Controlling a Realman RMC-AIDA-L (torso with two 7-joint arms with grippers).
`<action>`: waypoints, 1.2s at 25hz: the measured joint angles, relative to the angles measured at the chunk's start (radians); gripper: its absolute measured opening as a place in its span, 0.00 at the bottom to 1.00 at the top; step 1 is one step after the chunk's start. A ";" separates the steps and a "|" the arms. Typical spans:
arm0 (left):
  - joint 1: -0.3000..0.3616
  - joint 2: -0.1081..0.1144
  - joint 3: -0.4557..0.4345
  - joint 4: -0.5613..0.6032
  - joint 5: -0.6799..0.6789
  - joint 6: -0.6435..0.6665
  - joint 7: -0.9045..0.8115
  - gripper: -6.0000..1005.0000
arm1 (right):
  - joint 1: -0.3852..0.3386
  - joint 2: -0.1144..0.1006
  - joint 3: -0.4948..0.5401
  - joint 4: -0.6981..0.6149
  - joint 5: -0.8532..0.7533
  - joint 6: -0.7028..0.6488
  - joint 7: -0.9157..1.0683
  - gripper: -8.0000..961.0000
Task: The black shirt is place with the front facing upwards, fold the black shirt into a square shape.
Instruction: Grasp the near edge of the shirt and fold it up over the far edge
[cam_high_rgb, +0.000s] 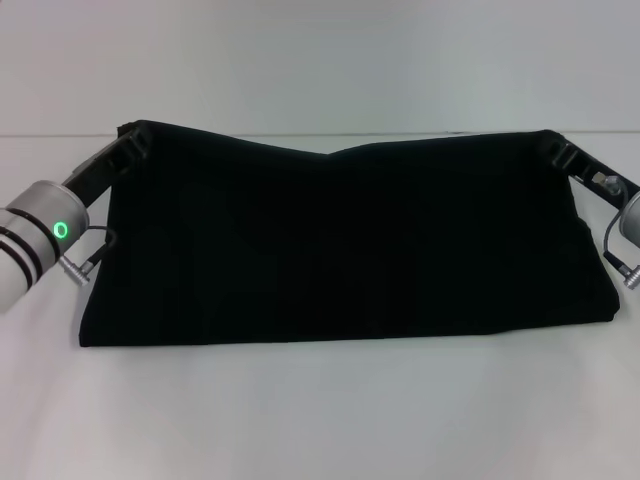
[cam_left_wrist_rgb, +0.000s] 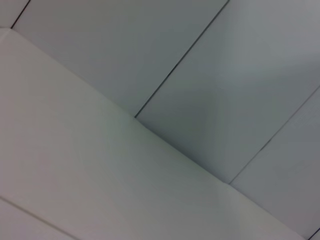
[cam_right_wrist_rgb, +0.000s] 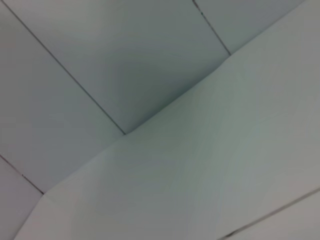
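At the upper left of the head view, the left gripper (cam_high_rgb: 133, 143) has its jaws closed on one top corner of the black shirt (cam_high_rgb: 340, 250), and at the upper right the right gripper (cam_high_rgb: 556, 147) pinches the opposite corner in the same way. We read this paired hold as the means of keeping the upper edge taut and lifted, so that the cloth hangs as a broad panel instead of collapsing; the edge sags slightly at its middle, between the two grips. The shirt fills the centre of the frame, its lower edge resting along the white table (cam_high_rgb: 320, 420), and its visible face is plain black with no lettering showing. We judge that a fold is in progress, the raised edge being carried across the part lying flat. Outward from the jaws, both forearms slope down toward the lower frame corners. The wrist views show only pale panelled surfaces.
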 joint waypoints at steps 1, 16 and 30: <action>-0.003 -0.002 -0.001 -0.007 -0.009 -0.001 0.025 0.13 | 0.000 0.000 0.000 0.000 0.005 0.000 -0.008 0.08; -0.012 -0.008 -0.002 -0.121 -0.192 -0.001 0.361 0.20 | -0.008 0.000 0.004 0.028 0.196 0.028 -0.238 0.23; -0.009 -0.001 0.011 -0.142 -0.261 -0.089 0.393 0.82 | -0.024 0.000 0.000 0.045 0.205 0.020 -0.244 0.85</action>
